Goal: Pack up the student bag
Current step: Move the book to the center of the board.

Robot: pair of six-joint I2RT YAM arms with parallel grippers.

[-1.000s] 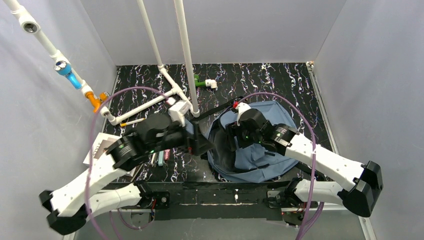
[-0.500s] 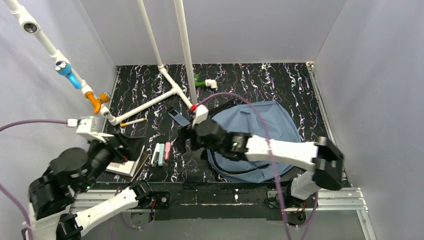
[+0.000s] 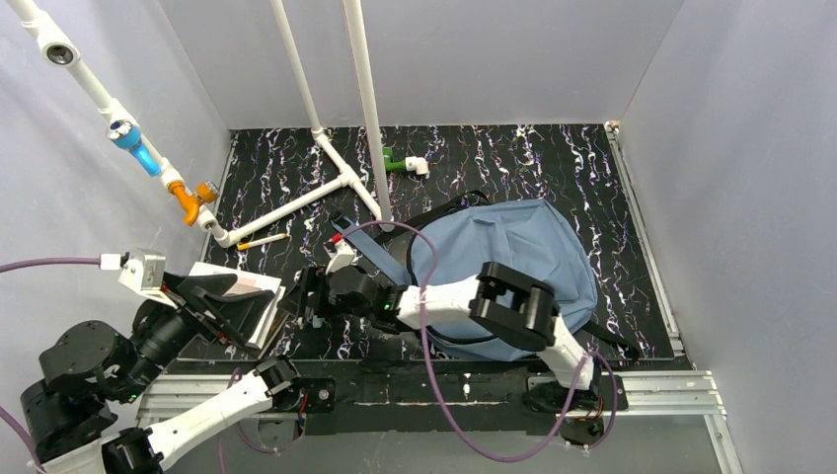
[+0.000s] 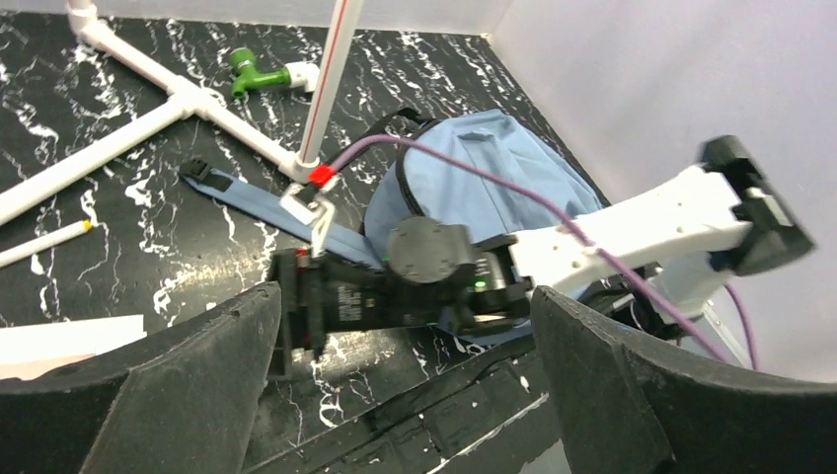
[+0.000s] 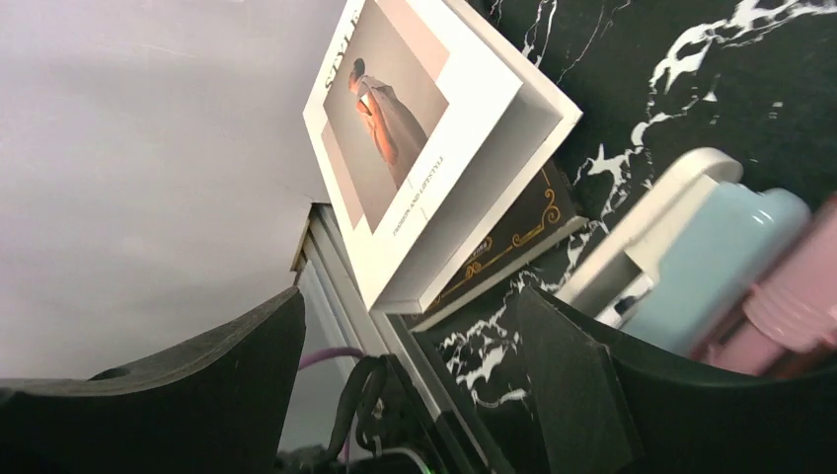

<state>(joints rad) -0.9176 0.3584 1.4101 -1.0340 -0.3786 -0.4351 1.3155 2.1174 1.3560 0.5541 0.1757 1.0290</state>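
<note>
The slate-blue student bag [image 3: 503, 247] lies on the black marbled table right of centre, and shows in the left wrist view [image 4: 474, 193] with a blue strap [image 4: 247, 197] stretched to its left. My right gripper [image 3: 301, 296] reaches left past the bag, low over the table, open and empty [image 5: 415, 395], next to a white [image 5: 651, 227], a light blue [image 5: 711, 267] and a pink marker [image 5: 790, 306]. My left gripper [image 3: 217, 306] is drawn back at the near left above the books, open and empty [image 4: 405, 395].
A white "STYLE" book [image 5: 415, 138] lies on a dark gold-trimmed book [image 5: 503, 247] at the near left [image 3: 242, 281]. A white pipe frame [image 3: 296, 202] crosses the back left, with a green fitting [image 3: 395, 161] and a pencil [image 3: 262, 240] near it. Walls enclose the table.
My right arm swung left off the bag to the markers beside the books. My left arm pulled back from the bag to the near left corner. The bag now lies flatter.
</note>
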